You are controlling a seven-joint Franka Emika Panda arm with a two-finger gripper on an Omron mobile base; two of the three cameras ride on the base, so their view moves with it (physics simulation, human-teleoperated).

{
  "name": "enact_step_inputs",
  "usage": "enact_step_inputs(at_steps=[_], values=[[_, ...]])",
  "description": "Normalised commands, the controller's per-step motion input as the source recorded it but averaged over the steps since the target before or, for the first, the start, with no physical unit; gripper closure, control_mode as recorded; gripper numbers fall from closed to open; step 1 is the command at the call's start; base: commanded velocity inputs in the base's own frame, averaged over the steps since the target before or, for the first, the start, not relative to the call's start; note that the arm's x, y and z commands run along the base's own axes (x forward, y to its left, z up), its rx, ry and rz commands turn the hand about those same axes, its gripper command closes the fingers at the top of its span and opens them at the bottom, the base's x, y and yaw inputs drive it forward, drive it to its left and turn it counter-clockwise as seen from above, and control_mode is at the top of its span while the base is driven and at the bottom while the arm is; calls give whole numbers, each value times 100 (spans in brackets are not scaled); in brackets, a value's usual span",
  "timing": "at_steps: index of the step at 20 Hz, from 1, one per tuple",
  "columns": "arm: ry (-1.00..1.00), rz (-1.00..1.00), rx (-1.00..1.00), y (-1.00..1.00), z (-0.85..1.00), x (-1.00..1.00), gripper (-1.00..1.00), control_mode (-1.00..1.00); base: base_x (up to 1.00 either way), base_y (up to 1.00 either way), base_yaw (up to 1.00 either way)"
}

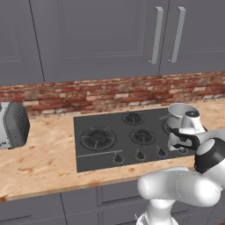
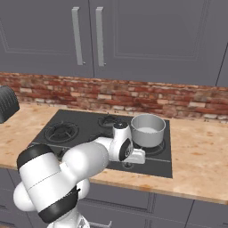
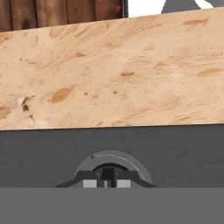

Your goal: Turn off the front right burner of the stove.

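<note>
Black stove (image 1: 110,151) knob (image 3: 107,171) clamped in pincer (image 3: 107,183)

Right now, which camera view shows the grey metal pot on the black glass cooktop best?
The right base view: the grey metal pot stands whole on the black glass cooktop, its rim and inside clear. In the left base view the pot is partly hidden behind the white arm. The hand view looks at countertop and a knob.

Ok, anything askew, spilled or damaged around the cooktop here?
Nothing stands out. The pot sits upright on the stove, the counter looks unspilled, and the gripper is shut at a knob.
</note>
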Motion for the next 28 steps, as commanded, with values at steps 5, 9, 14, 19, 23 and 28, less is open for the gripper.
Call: enact_step_inputs(at_steps=[5, 9, 14, 19, 23, 28], values=[[-1, 0, 0, 0, 0, 0, 100, -100, 0, 0, 0], [0, 0, 0, 0, 0, 0, 100, -100, 0, 0, 0], [0, -1, 0, 0, -2, 1, 100, -100, 0, 0, 0], [0, -5, 5, 1, 0, 0, 100, -100, 0, 0, 0], [0, -13, 7, 10, 0, 0, 100, -100, 0, 0, 0], [0, -17, 6, 25, -2, 0, 100, -100, 0, 0, 0]])
